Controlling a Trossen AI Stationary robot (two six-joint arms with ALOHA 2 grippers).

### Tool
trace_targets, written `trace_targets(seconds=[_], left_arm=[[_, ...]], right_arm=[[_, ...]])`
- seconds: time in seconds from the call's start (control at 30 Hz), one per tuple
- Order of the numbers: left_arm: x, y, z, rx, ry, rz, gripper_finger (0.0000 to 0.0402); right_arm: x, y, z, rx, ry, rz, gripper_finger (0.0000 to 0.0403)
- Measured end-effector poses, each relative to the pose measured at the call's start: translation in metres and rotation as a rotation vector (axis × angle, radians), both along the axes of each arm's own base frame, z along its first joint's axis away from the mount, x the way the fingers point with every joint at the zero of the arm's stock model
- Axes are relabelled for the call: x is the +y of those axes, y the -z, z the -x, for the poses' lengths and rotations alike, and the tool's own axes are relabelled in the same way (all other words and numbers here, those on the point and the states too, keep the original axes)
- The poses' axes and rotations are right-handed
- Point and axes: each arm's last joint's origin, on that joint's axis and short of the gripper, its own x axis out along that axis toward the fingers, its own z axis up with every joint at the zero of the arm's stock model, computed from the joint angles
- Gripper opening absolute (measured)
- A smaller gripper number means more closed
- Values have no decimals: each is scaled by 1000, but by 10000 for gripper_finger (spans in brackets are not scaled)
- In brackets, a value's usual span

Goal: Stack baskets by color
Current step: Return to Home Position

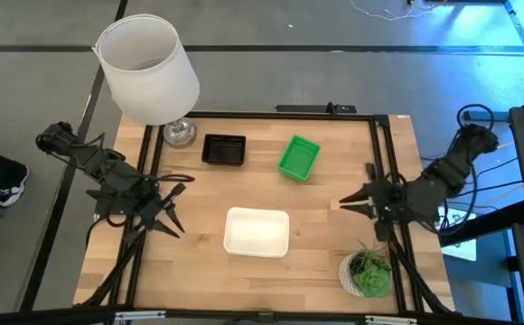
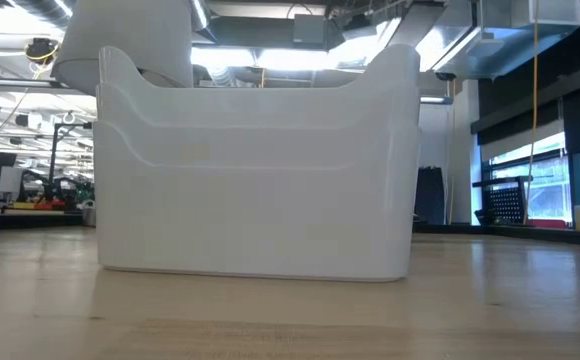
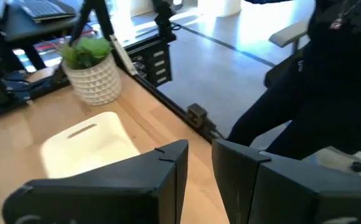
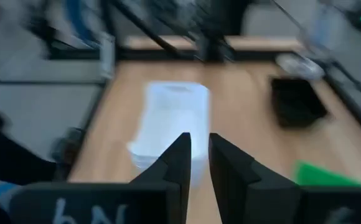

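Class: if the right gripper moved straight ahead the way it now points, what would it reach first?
Most likely the white rounded plastic basket, centred ahead of the right gripper; bare table lies between, though depth is hard to judge.

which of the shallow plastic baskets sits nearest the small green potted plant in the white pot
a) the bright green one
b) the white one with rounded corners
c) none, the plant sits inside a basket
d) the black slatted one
b: in the high view the white rounded plastic basket lies closest to the small green potted plant, while the black slatted basket and the bright green basket sit farther up the table.
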Motion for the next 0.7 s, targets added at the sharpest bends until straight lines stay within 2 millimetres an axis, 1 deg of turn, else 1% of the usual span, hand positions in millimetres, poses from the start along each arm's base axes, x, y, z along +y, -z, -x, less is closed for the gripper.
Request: trace_targets(seconds=[0.13, 0.23, 0.4, 0.6, 0.7], left_arm=[[6, -2, 1, -23, -33, -12, 65], [12, 3, 3, -33, -49, -14, 65], [24, 21, 15, -75, -73, 54, 65], [36, 43, 41, -148, -84, 100, 65], [40, 55, 50, -171, -97, 107, 65]], right_arm=[[-14, 29, 7, -156, -203, -46, 56], [-25, 46, 14, -248, -278, -56, 56], [-42, 67, 27, -289, -276, -113, 56], [-52, 89, 38, -314, -263, -128, 56], [-55, 104, 41, -314, -249, -125, 56]])
